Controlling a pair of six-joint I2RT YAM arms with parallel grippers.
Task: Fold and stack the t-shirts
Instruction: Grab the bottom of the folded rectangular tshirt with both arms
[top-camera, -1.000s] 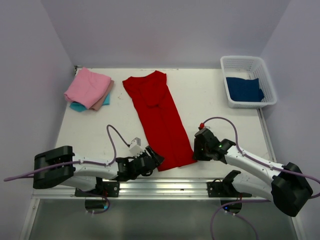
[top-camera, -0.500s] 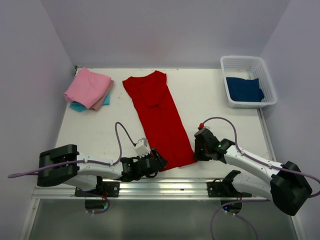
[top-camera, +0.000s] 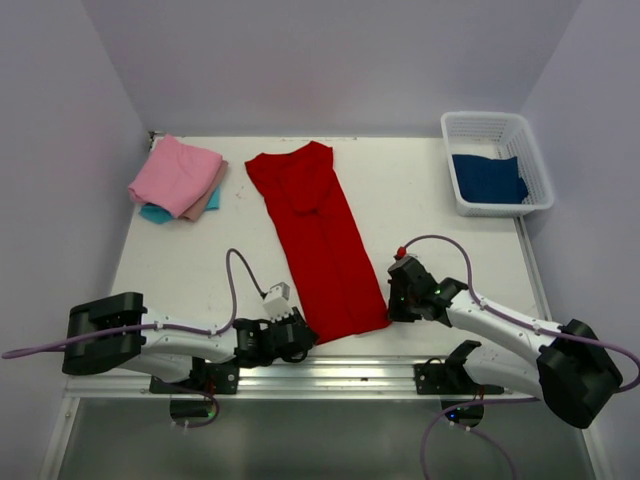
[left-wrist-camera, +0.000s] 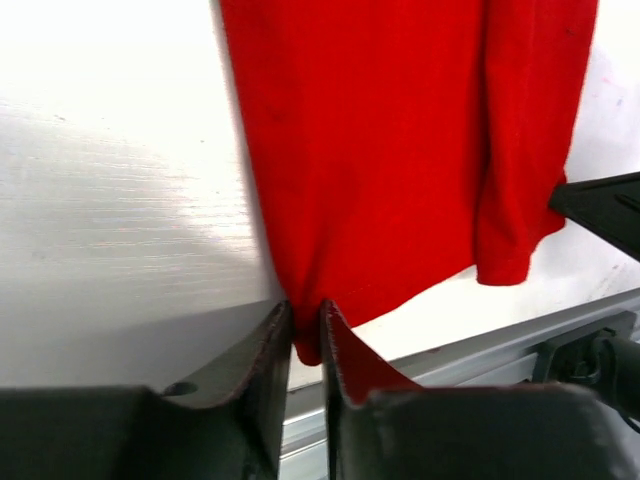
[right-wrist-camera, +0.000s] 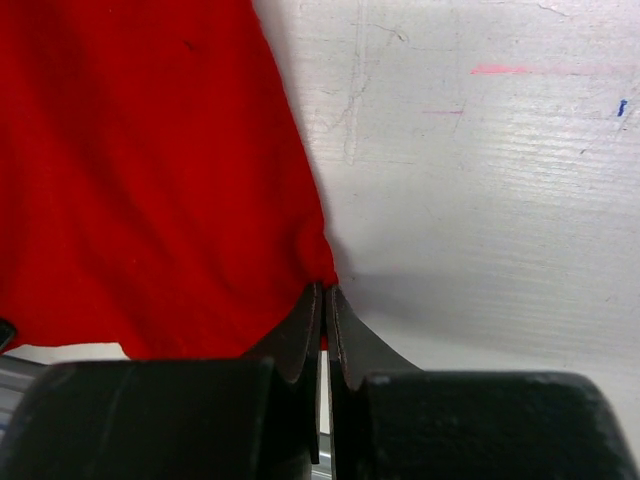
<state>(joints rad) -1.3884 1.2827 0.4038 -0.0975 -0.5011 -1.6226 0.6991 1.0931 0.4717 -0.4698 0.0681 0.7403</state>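
The bright red t-shirt (top-camera: 322, 240) lies in a long narrow strip down the middle of the table, sleeves folded in. My left gripper (top-camera: 300, 336) is shut on its near left hem corner (left-wrist-camera: 305, 330). My right gripper (top-camera: 392, 305) is shut on the near right hem corner (right-wrist-camera: 322, 262). Both grippers sit low at the table's near edge. A pile of folded t-shirts, pink (top-camera: 175, 175) on top of beige (top-camera: 208, 196) and turquoise (top-camera: 155, 213), lies at the far left. A dark blue t-shirt (top-camera: 488, 178) lies in the basket.
The white mesh basket (top-camera: 535, 160) stands at the far right corner. The metal rail (top-camera: 330, 375) runs along the table's near edge, right behind both grippers. White walls close the table at the back and both sides.
My left gripper has slid along the near hem and closed on the red t-shirt's left corner. The right gripper has stayed on the right corner. The shirt has hardly moved.
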